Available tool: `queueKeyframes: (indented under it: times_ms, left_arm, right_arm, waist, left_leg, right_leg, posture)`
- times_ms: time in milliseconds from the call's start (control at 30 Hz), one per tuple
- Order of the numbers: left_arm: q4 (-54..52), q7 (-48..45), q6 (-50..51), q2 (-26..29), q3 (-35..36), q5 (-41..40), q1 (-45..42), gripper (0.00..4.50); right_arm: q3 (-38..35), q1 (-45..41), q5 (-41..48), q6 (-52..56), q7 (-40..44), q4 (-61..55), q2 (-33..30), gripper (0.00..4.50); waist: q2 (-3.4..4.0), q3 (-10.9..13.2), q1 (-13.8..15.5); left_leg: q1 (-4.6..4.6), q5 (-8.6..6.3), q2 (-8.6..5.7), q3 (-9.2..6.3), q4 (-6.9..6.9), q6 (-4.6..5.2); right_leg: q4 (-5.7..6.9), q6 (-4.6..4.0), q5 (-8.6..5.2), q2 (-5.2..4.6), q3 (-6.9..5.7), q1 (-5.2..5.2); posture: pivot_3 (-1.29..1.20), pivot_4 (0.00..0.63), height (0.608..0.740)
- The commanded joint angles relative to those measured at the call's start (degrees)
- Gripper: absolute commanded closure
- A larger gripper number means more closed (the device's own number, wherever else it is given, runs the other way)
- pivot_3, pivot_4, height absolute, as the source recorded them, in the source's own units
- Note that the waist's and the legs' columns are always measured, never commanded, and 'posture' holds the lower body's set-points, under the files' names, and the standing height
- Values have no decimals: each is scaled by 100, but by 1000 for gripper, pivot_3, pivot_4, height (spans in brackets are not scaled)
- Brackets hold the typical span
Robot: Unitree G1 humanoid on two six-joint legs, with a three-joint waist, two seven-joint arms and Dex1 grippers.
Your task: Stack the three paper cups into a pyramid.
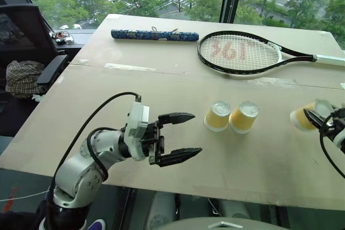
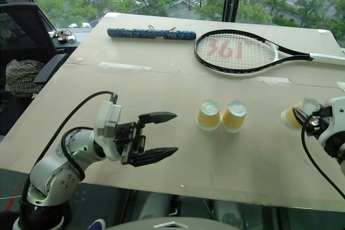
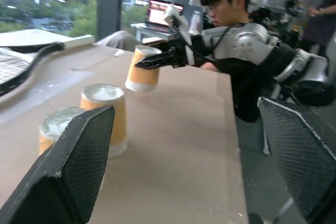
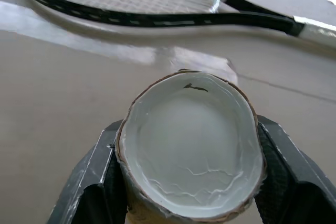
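Observation:
Two paper cups (image 1: 218, 116) (image 1: 244, 117) stand upside down side by side, touching, in the middle of the table, white bases up. The third paper cup (image 1: 299, 119) is off the table at the right, tilted, with my right gripper (image 1: 317, 120) shut on its sides. The right wrist view looks into its white base (image 4: 191, 145), squeezed slightly oval between the two fingers (image 4: 97, 179). My left gripper (image 1: 197, 133) hangs open and level left of the two standing cups, pointing toward them, with nothing between its fingers.
A tennis racket (image 1: 240, 52) and a blue patterned roll (image 1: 154, 35) lie at the far side of the table (image 1: 161, 90). A black chair (image 1: 32, 52) stands off the left edge. A person (image 3: 231, 3) sits beyond the table's right end.

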Motion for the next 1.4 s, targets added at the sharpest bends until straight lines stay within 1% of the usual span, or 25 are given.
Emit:
queueKeyframes:
  times_ms: [33,100,167,300,467,700,833,867,900,967,1067,1200,1300,1367,1400]
  left_arm:
    - [239,-155,-257,118,478,-135,242,0]
    - [413,-281,-182,232,818,-358,509,0]
    - [497,-402,-264,302,982,-357,702,0]
    - [559,-455,-416,321,1108,-239,896,0]
    - [395,-360,-481,285,1097,-248,1063,0]
    - [136,-148,-603,204,1113,-239,1428,0]
    - [49,-55,-648,166,1081,-235,1510,0]
    - [43,-39,-655,163,1070,-233,1516,0]
    - [39,-29,-665,164,1061,-231,1520,0]
    - [40,15,-672,157,1058,-249,1512,0]
    - [45,133,-645,164,1065,-251,1513,0]
    - [98,431,-539,215,1019,-66,1591,0]
    - [119,639,-502,238,1048,58,1706,0]
    - [166,647,-495,283,1113,84,1787,0]
    - [190,649,-494,298,1144,97,1813,0]
  right_arm:
    - [169,-702,755,242,338,-731,-380,2258]
    - [648,-1235,1108,579,452,-1024,-589,2258]
    - [1026,-1531,1286,773,580,-1190,-745,2258]
    - [1714,-2092,1412,1029,770,-1226,-951,2258]
    - [2404,-2823,1282,1200,1057,-934,-1109,2258]
    - [2794,-3013,796,1041,1369,-578,-1340,2258]
    - [2960,-3033,662,1113,1440,-433,-1348,2258]
    - [3001,-3028,627,1072,1510,-412,-1367,1248]
    - [3015,-3017,605,1027,1573,-413,-1378,922]
    - [2948,-3014,538,916,1585,-436,-1352,82]
    - [2734,-2958,531,793,1643,-490,-1375,82]
    - [1778,-2482,871,454,1915,-654,-1369,82]
    - [693,-1605,1297,318,2272,-822,-1263,82]
    - [119,-872,1410,156,2605,-989,-1198,82]
    - [-54,-599,1428,70,2713,-1056,-1175,82]
  waist:
    - [0,1,-12]
    - [-1,1,-27]
    - [-3,2,-20]
    - [-8,5,88]
    - [-13,7,67]
    - [-19,10,54]
    - [-19,10,40]
    - [-19,10,39]
    - [-19,10,40]
    - [-19,11,39]
    - [-20,11,32]
    - [-22,12,57]
    - [-24,13,105]
    - [-25,13,130]
    - [-27,11,145]
  left_leg:
    - [2,0,1,-3,-1,0]
    - [4,0,10,-5,-1,0]
    - [6,0,22,-8,-4,0]
    - [-9,0,18,-19,-16,-1]
    - [-15,-1,0,7,-18,1]
    - [-15,-2,2,7,-19,3]
    - [-12,-2,2,7,-19,3]
    - [-11,-2,2,7,-19,3]
    - [-11,-2,2,7,-19,3]
    - [-11,-2,2,8,-19,3]
    - [-13,-3,2,8,-19,3]
    - [-16,-3,1,6,-20,3]
    - [-18,-3,0,4,-20,4]
    - [-17,-4,1,6,-21,5]
    - [-17,-4,1,6,-22,5]
  right_leg:
    - [1,0,0,1,0,1]
    - [0,-8,-14,19,-2,-3]
    - [0,-6,-17,26,-1,-5]
    - [-8,-21,-10,10,-19,-10]
    - [-22,-21,-10,-20,-9,-14]
    - [-22,-21,-10,-40,-11,-15]
    - [-20,-21,-10,-42,-12,-14]
    - [-20,-21,-10,-42,-12,-14]
    - [-19,-21,-10,-41,-12,-14]
    - [-20,-21,-10,-40,-13,-14]
    - [-21,-21,-10,-39,-13,-15]
    - [-22,-20,-10,-35,-16,-15]
    - [-28,-18,-10,-30,-18,-13]
    - [-27,-18,-10,-30,-16,-13]
    - [-28,-18,-10,-31,-17,-13]
  posture:
    - [0,150,740]
    - [0,150,740]
    - [0,150,740]
    - [0,150,740]
    - [0,150,740]
    - [0,150,740]
    - [0,150,740]
    - [0,150,740]
    - [0,150,740]
    - [0,150,740]
    - [0,150,740]
    - [0,150,740]
    - [0,150,740]
    - [0,150,740]
    - [0,150,740]
